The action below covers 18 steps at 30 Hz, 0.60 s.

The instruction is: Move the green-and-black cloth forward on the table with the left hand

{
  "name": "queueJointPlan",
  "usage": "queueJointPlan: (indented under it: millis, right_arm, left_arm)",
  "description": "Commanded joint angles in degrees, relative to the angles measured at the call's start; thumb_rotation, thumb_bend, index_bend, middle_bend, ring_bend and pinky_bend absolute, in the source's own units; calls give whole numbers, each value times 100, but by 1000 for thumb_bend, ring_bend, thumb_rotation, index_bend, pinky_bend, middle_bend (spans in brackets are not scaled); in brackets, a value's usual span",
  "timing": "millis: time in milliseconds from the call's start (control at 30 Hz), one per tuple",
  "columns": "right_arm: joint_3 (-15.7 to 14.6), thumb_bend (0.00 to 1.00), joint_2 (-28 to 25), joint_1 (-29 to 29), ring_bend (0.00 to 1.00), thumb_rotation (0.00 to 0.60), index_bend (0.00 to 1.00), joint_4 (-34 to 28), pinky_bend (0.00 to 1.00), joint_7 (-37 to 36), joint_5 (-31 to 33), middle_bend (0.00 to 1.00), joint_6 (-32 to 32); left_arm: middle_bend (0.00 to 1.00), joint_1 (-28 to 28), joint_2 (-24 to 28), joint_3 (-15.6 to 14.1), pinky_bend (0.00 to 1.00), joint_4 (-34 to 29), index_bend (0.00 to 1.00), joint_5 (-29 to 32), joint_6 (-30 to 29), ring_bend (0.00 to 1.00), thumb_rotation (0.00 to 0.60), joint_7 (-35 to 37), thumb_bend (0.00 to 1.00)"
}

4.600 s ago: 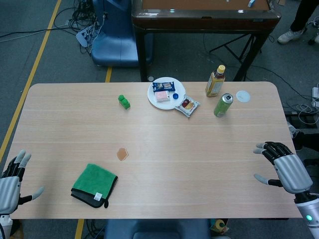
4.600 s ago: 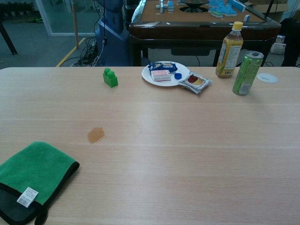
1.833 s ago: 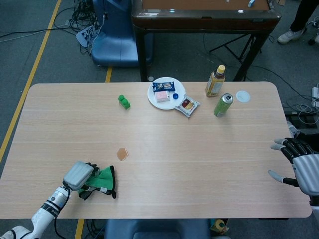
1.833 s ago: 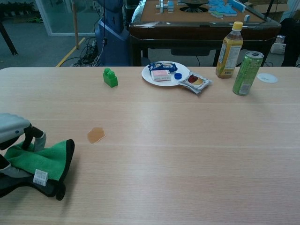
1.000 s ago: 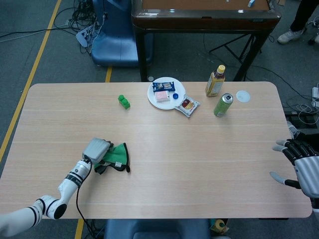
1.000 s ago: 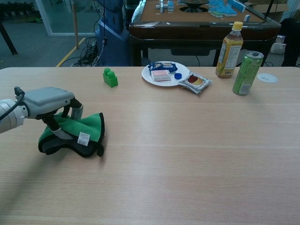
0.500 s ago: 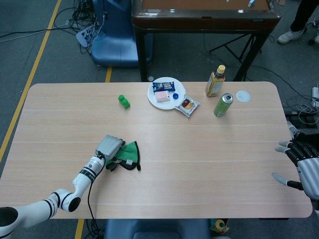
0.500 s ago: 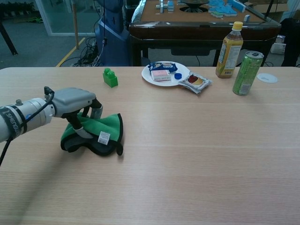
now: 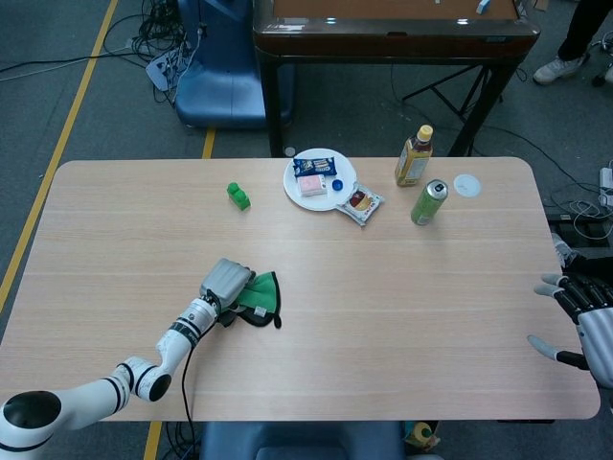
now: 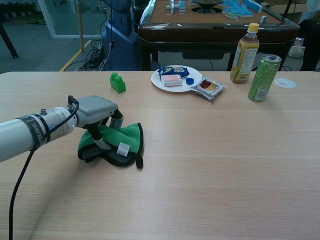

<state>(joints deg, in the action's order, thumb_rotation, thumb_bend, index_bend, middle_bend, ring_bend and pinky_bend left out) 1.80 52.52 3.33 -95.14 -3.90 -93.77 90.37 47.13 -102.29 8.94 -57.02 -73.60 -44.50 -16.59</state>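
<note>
Pale wooden table (image 9: 383, 287): my left hand (image 10: 97, 112) grips the bunched green-and-black cloth (image 10: 125, 142) beneath its curled fingers (image 10: 116, 121); my right hand (image 9: 586, 326) rests spread, empty.

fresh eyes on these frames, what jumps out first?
The left hand, arm stretched across the table, gripping the bunched green-and-black cloth left of the table's middle. Next, the far-edge cluster: white plate of snacks, yellow-capped bottle and green can to its right. The right hand sits at the right edge, fingers spread, holding nothing.
</note>
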Motion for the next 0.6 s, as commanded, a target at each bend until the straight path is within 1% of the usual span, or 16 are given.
queueJointPlan:
  millis: [33, 200, 400, 500, 600]
  right_arm:
    - [4, 165, 4, 4, 192, 600, 320, -4, 195, 7, -8, 273, -2]
    - [22, 165, 22, 41, 192, 600, 320, -26, 195, 21, -42, 273, -29]
    - [31, 165, 28, 88, 192, 600, 321, -57, 195, 45, -81, 273, -78]
    - [30, 165, 48, 98, 192, 600, 320, -38, 195, 29, -78, 273, -97]
    - [29, 165, 58, 98, 192, 600, 320, -17, 195, 8, -65, 273, -106]
  left_arm:
    - [527, -86, 182, -102, 694, -62, 498, 53, -19, 517, 600, -146, 138]
    - [527, -223, 461, -175, 694, -176, 500, 220, -37, 517, 600, -331, 138]
    - [527, -352, 834, -291, 694, -432, 505, 449, -47, 517, 600, -774, 137]
    - [527, -359, 898, -296, 694, -565, 509, 619, 23, 517, 600, -919, 137]
    - [527, -323, 841, -257, 694, -637, 509, 626, -11, 517, 600, -871, 137]
